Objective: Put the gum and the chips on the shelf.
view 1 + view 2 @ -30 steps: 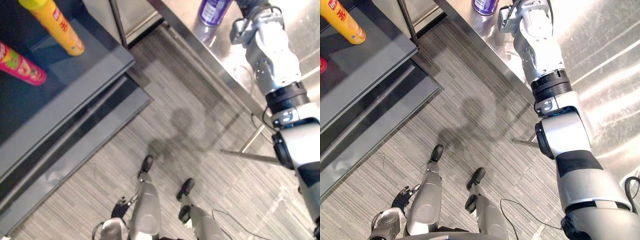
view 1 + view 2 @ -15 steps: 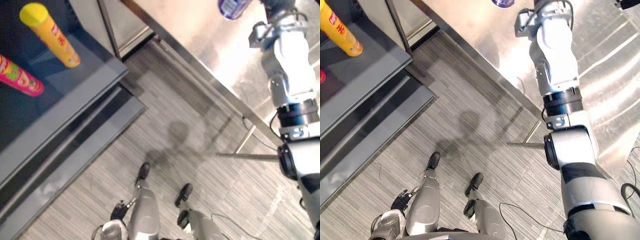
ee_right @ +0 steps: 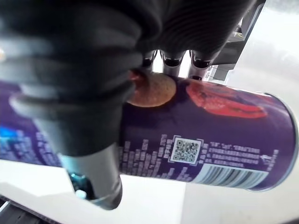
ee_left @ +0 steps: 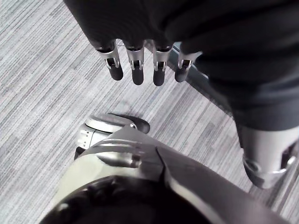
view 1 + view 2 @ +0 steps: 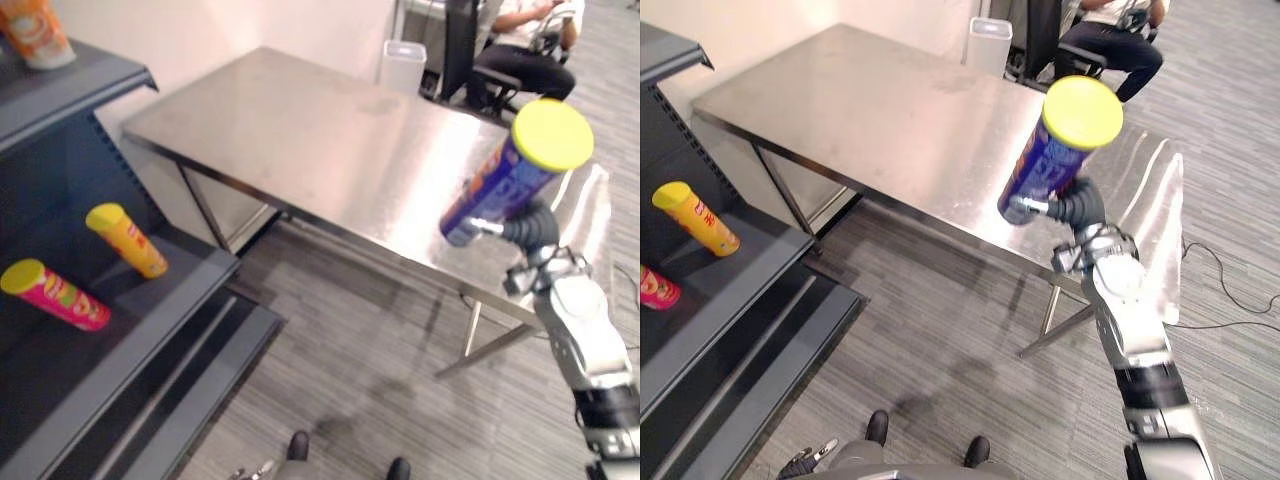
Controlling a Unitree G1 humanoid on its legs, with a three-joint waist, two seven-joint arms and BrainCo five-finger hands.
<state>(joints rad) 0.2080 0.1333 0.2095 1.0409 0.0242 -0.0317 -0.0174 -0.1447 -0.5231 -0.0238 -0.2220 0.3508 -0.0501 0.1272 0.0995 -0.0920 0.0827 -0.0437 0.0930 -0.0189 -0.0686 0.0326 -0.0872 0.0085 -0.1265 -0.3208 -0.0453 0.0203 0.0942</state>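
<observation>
At 3 o'clock in your head view, the purple chips can point(image 5: 497, 185) is now raised above the steel table's point(image 5: 300, 140) near edge, yellow lid toward you. A second ago it was down at table level, and the camera has since tilted up from the floor. At 9 o'clock the shelf point(image 5: 150, 312) holds a yellow can point(image 5: 127, 240) and a pink can point(image 5: 55, 294). Your right hand point(image 5: 1082, 208) is clenched round the chips can's lower end. Your left hand point(image 4: 134, 67) hangs with straight fingers, holding nothing.

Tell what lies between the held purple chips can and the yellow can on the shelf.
Left eye view: between the purple chips can and the yellow can lie the steel table, its front edge, and striped floor.
</observation>
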